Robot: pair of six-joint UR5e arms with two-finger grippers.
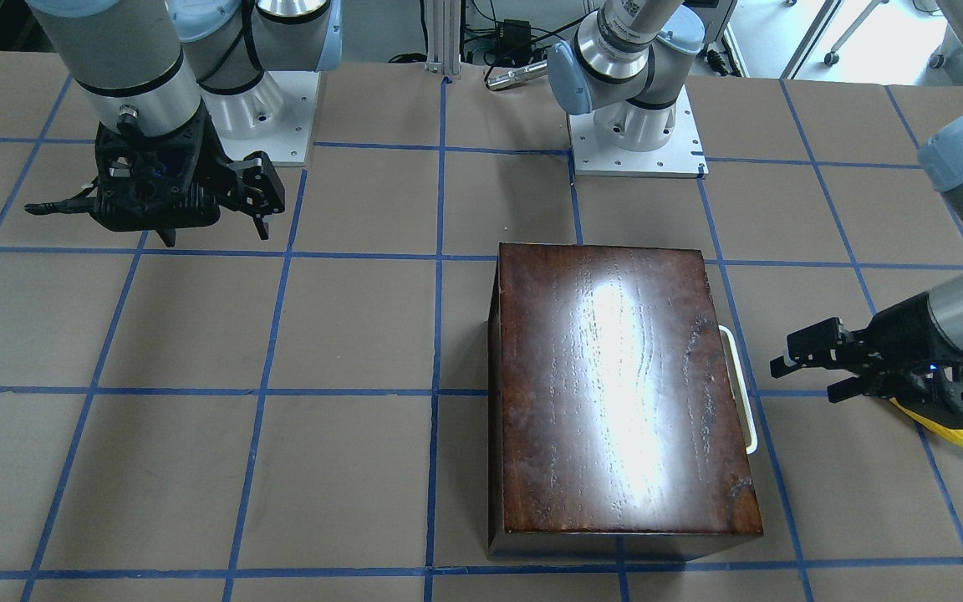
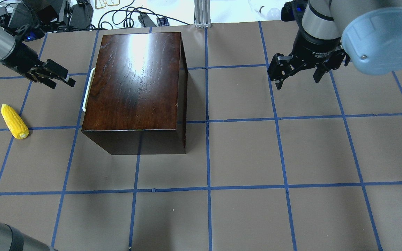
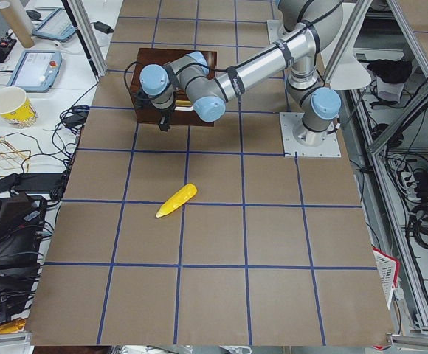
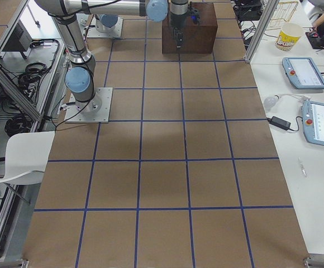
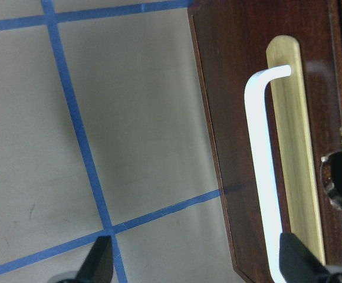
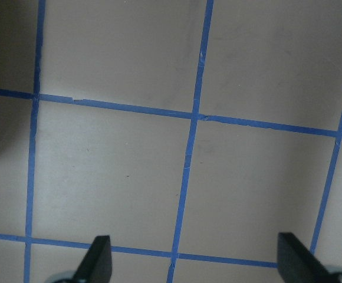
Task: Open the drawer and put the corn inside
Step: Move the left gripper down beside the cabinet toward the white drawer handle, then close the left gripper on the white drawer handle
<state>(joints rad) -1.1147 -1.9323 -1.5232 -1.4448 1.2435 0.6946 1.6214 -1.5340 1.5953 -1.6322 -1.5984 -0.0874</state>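
The glossy dark reddish-brown box (image 2: 134, 80) stands on the table, and its drawer is shut. The drawer's white loop handle (image 2: 87, 89) is on the side facing my left arm and also shows in the front view (image 1: 741, 389). My left gripper (image 2: 61, 83) is open and empty, a short way out from the handle. In the left wrist view the handle (image 5: 264, 177) lies ahead, nearer the right fingertip (image 5: 295, 259). The yellow corn (image 2: 14, 121) lies on the table left of the box, nearer the robot than my left gripper. My right gripper (image 2: 297, 82) is open and empty, hovering far right of the box.
The table is brown paper with a blue tape grid (image 2: 208, 188). The arm bases (image 1: 636, 125) are bolted along the robot's edge. Cables and equipment (image 2: 124, 14) lie beyond the far edge. The right wrist view shows only table (image 6: 188, 147).
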